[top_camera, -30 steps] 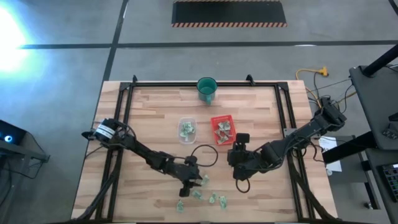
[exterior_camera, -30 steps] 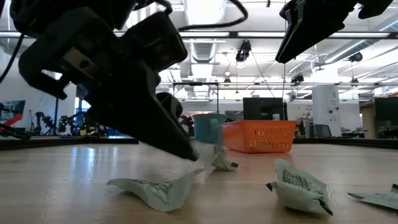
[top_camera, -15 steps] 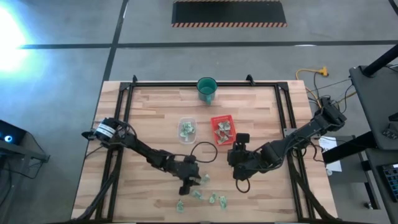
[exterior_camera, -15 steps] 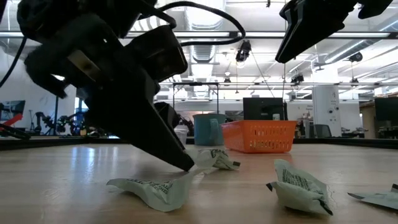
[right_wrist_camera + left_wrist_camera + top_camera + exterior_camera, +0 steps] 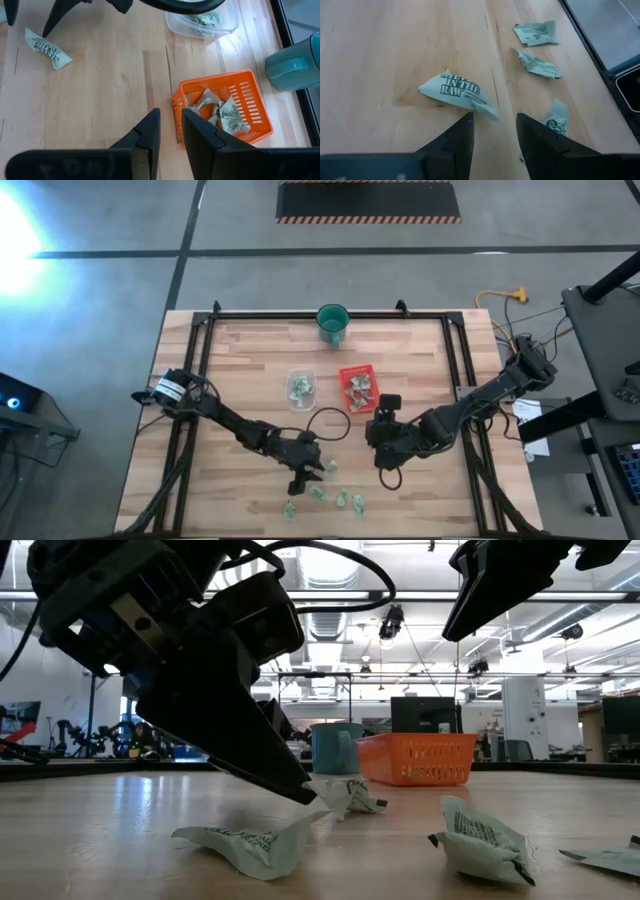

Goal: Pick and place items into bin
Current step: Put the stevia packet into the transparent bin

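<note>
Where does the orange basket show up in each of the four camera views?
High view: orange basket right of table centre, just above the right gripper.
Low view: basket in the background, right of centre.
Left wrist view: not in it.
Right wrist view: basket just beyond the fingers.
Shared landmark: the teal cup nearby.

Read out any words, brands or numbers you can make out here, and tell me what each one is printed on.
"IN THE RAW": dark green print on the crumpled pale green-and-white paper packet lying just ahead of the left end effector.
Print on the other loose packets on the wooden table: too small to read.
Print on the packets in the orange plastic basket: unreadable.
</note>
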{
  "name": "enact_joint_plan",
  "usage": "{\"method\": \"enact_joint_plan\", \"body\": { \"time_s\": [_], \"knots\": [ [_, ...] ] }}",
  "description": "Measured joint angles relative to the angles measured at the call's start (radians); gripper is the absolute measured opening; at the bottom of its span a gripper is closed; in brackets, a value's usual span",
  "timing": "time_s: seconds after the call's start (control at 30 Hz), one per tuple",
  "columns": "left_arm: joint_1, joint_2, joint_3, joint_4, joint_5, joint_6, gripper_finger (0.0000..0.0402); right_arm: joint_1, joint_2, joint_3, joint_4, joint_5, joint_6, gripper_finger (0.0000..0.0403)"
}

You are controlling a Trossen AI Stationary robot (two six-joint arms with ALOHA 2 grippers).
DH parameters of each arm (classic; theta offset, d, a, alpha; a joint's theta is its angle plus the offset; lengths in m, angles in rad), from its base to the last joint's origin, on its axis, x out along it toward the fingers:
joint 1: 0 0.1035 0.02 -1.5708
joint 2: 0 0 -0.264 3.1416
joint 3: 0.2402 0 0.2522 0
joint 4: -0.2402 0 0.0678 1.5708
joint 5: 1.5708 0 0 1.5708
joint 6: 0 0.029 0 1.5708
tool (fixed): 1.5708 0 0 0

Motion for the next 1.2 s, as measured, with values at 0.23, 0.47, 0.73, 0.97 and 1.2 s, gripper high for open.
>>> {"method": "enact_joint_plan", "body": {
  "time_s": [0.23,0.47,0.73,0.97,1.2],
  "knots": [
    [0.003,0.0,-0.001,0.0,-0.004,0.026,0.0141,0.0,0.0,0.0,0.0,0.0,0.0,0.0068],
    [0.007,-0.027,0.006,-0.001,-0.022,0.241,0.0155,0.0,0.0,0.0,0.0,0.0,0.0,0.0068],
    [0.007,-0.064,0.038,-0.125,-0.031,0.328,0.0146,0.0,0.0,-0.002,0.001,0.002,-0.003,0.0068],
    [0.006,-0.053,0.13,-0.248,-0.034,0.545,0.0145,0.0,0.0,-0.004,0.001,0.002,-0.004,0.0068],
    [0.012,-0.053,0.169,-0.271,0.013,0.634,0.0154,0.0,0.0,-0.013,0.004,0.002,-0.004,0.0068]
  ]
}}
